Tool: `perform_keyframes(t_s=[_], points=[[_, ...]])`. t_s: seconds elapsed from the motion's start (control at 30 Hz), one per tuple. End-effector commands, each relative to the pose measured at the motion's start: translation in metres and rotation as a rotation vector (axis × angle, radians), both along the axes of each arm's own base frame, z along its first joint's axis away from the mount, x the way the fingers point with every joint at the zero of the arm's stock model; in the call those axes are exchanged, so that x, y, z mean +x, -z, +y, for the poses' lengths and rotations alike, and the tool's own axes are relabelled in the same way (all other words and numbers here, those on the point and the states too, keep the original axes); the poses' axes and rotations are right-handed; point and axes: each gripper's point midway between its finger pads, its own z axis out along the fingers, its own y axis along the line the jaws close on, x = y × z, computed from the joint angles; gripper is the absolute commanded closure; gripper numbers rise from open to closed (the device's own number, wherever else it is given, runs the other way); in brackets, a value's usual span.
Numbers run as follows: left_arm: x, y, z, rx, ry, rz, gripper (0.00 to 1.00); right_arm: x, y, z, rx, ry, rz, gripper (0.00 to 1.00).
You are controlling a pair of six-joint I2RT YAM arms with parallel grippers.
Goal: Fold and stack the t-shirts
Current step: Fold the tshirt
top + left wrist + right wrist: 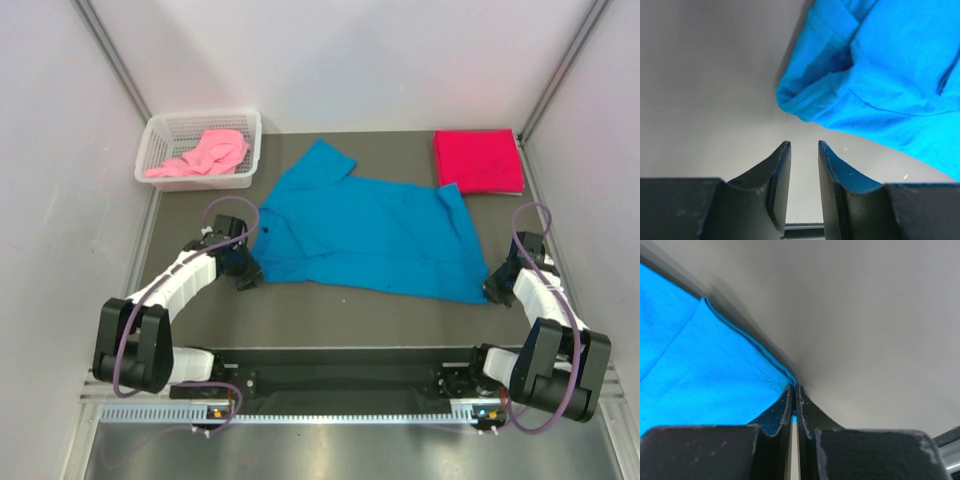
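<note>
A bright blue t-shirt (365,230) lies spread flat across the middle of the dark table, its collar toward the left. My left gripper (243,277) sits by the shirt's near left corner. In the left wrist view this gripper (803,145) is open with only bare table between the fingers, and a blue sleeve (810,95) lies just ahead of it. My right gripper (493,290) is at the shirt's near right corner; the right wrist view shows that gripper (794,388) shut on the blue hem (782,377). A crimson red t-shirt (478,161) lies folded at the back right. A light pink t-shirt (205,156) is bunched in the basket.
A white mesh basket (160,135) stands at the back left corner. White walls with metal posts close in the table on three sides. Bare table (340,315) runs between the blue shirt and the arm bases.
</note>
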Motion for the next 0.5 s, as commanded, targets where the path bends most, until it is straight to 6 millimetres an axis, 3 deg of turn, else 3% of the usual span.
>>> perform_keyframes(t_s=[0.0,0.23,0.47], points=[[0.015,0.004,-0.005,-0.035,-0.047,-0.043,0.66,0.015,-0.020,-0.014,-0.044,0.016,-0.072,1.00],[0.041,0.013,0.008,0.051,-0.079,-0.087,0.67,0.015,-0.018,-0.016,-0.043,0.025,-0.070,1.00],[0.044,0.020,0.037,0.228,-0.095,-0.051,0.74,0.007,-0.017,-0.025,-0.057,0.075,-0.056,1.00]])
